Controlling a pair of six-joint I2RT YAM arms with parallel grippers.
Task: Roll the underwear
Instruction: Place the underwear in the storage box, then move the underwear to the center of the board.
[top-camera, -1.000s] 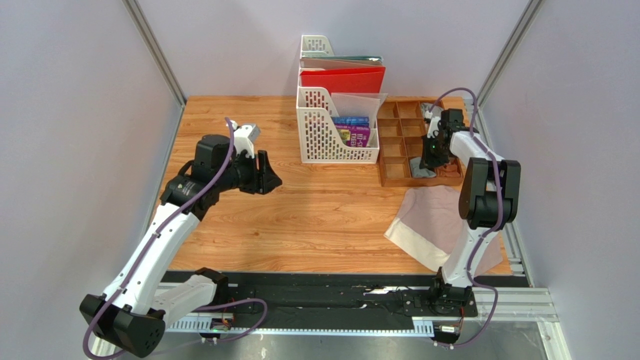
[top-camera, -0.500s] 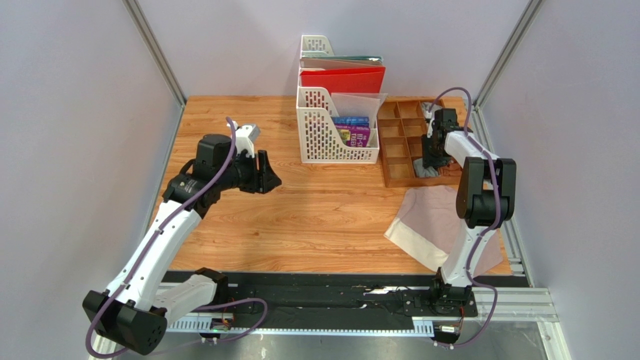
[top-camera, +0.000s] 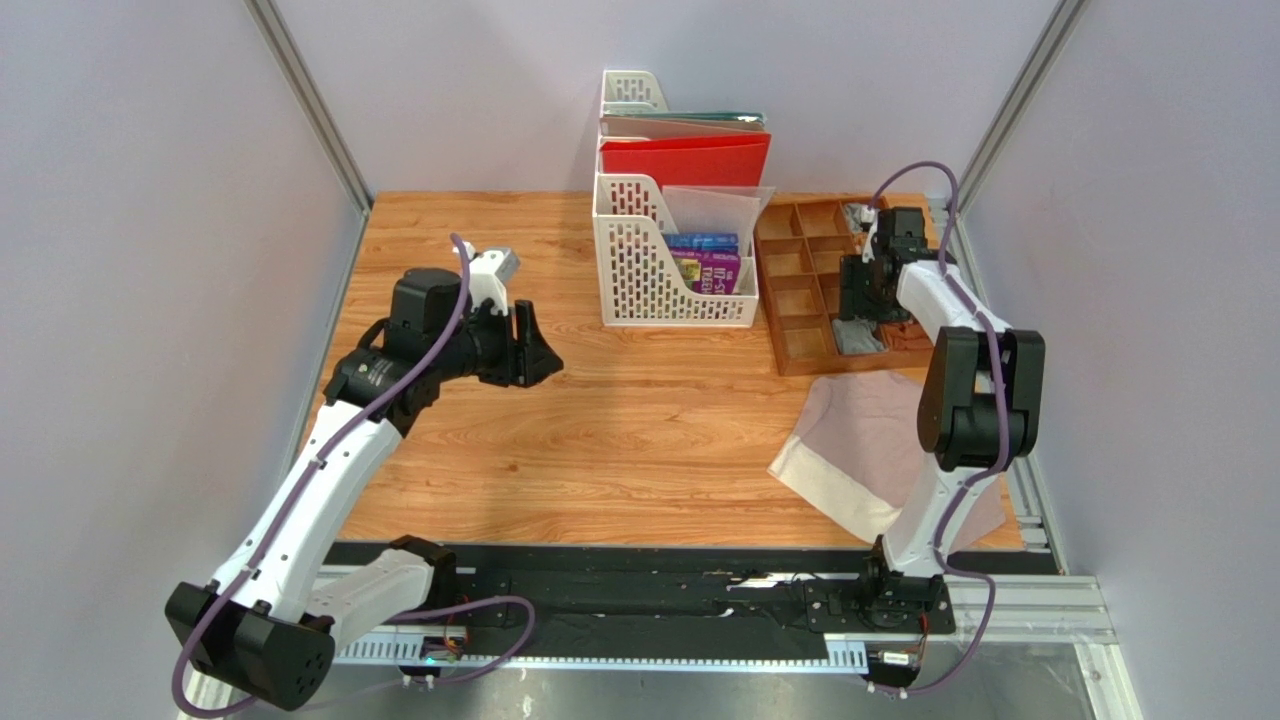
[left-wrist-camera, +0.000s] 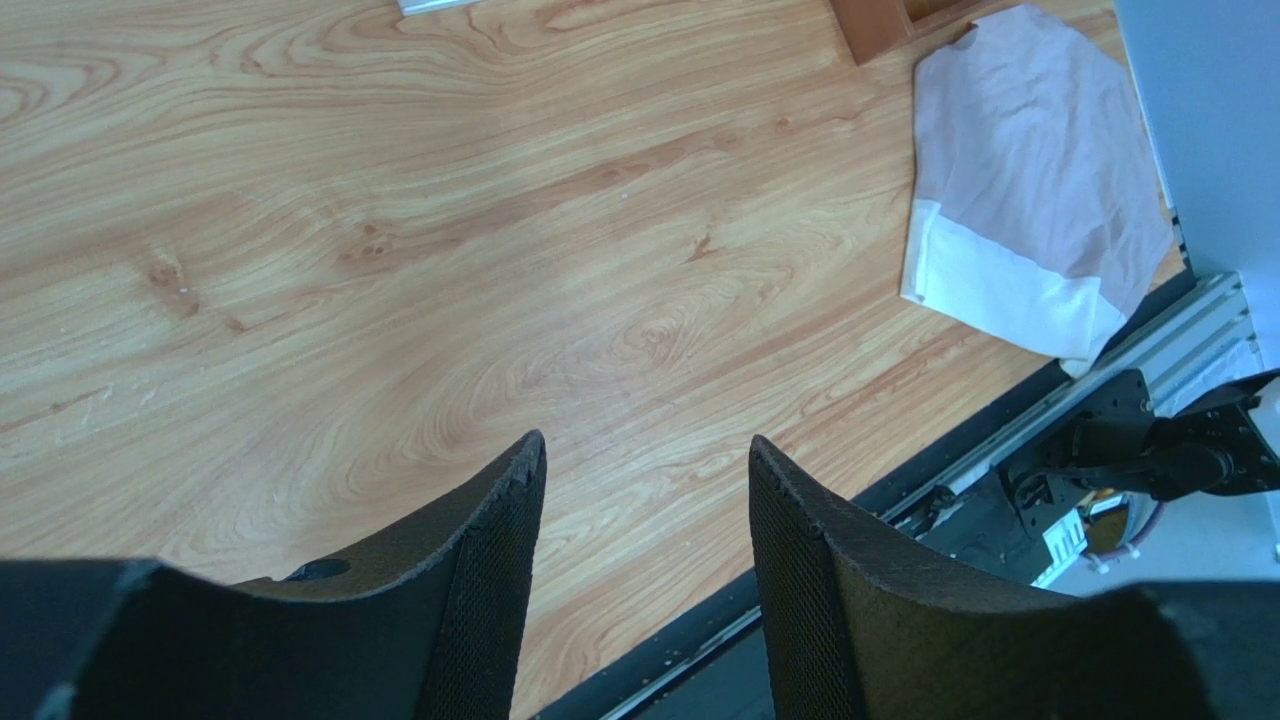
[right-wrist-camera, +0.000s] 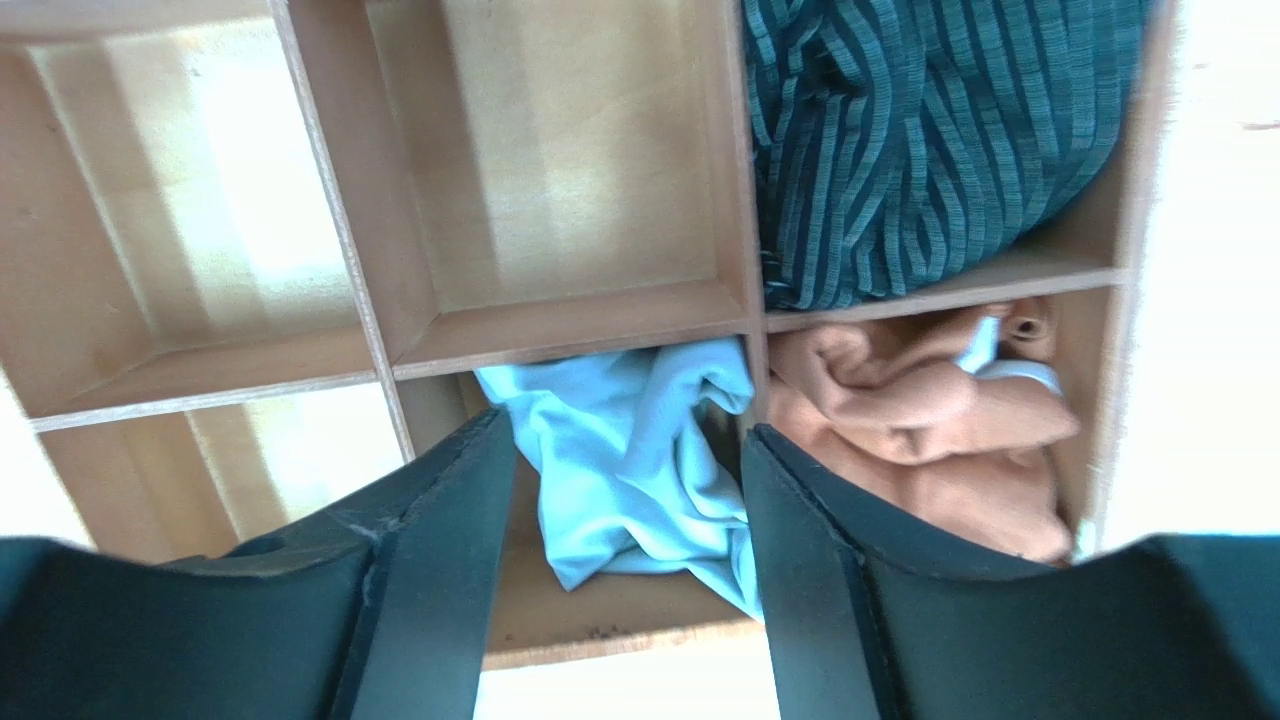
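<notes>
Right gripper (right-wrist-camera: 628, 443), jaws spread, hangs over the grey underwear (right-wrist-camera: 649, 518) in the far-right corner's wooden tray (top-camera: 792, 362); lift straight (avoid snagging it). Beige underwear (top-camera: 857, 435) lies flat near the right edge; left gripper (left-wrist-camera: 646, 468) gapes too.

The pink-beige underwear (top-camera: 864, 435) is lying flat just beside the wooden tray (top-camera: 784, 300). The grey underwear (top-camera: 858, 339) is sitting bunched up inside it.
</notes>
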